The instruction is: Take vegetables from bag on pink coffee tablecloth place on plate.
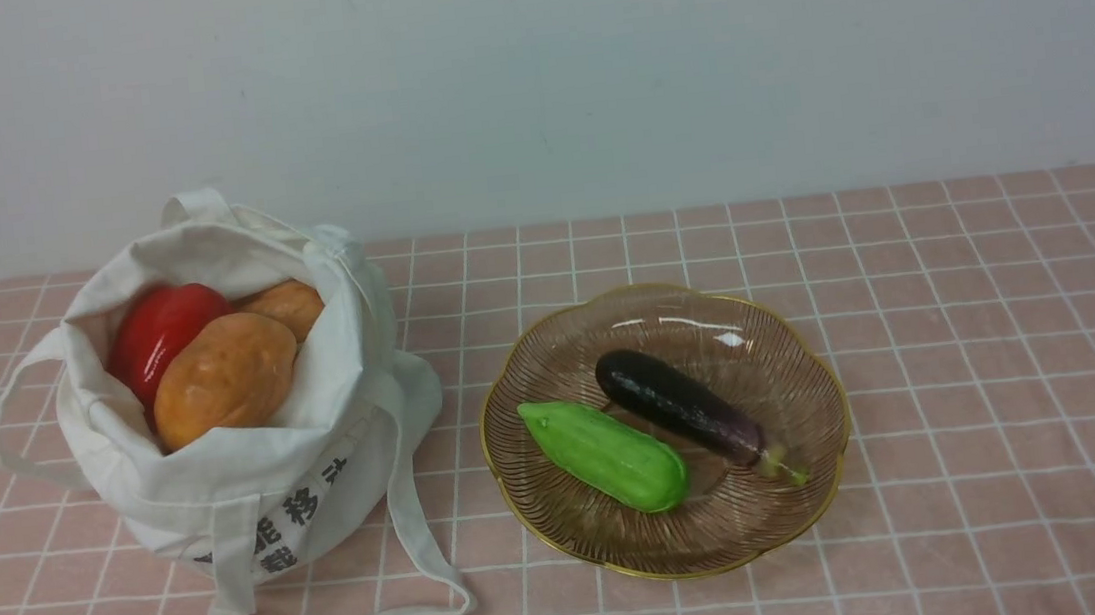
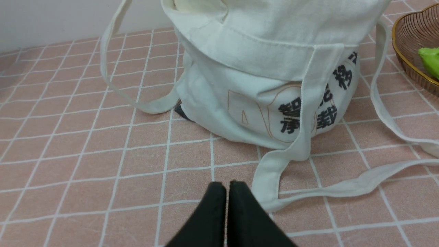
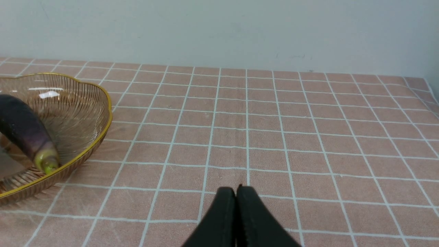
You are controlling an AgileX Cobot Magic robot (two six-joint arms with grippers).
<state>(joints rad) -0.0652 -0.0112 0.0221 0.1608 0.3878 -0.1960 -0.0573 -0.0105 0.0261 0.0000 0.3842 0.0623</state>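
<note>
Bag point(image 1: 250, 447) on the left of the pink coffee tablecloth point(image 1: 961, 328), sitting slumped with its mouth wide open, and there's produce inside: a red pepper point(image 1: 158, 335) at the back left, an orange-brown potato point(image 1: 225, 377) up front, and a second potato point(image 1: 291, 305) peeking behind it. One strap handle point(image 1: 420, 551) trails forward across the cloth in a long loop. In front of that bag, the left gripper point(image 2: 226, 187) hangs well above the cloth, black fingers pressed together, nothing between them, tips near the strap end but not touching it as far as the wrist view shows.

Over to the middle: the plate point(image 1: 818, 512), gold scalloped rim, sits just beside the bag. Two vegetables are in it already, a green gourd point(image 1: 607, 455) lying on the left half and a dark purple eggplant point(image 1: 678, 405) next to it, greenish stem pointing to the front right.

Further right, open checked cloth, and the right gripper point(image 3: 236, 192) poised well above it, fingers closed tight on nothing, the plate's rim off to its side, well apart. Neither arm shows in the front view.
</note>
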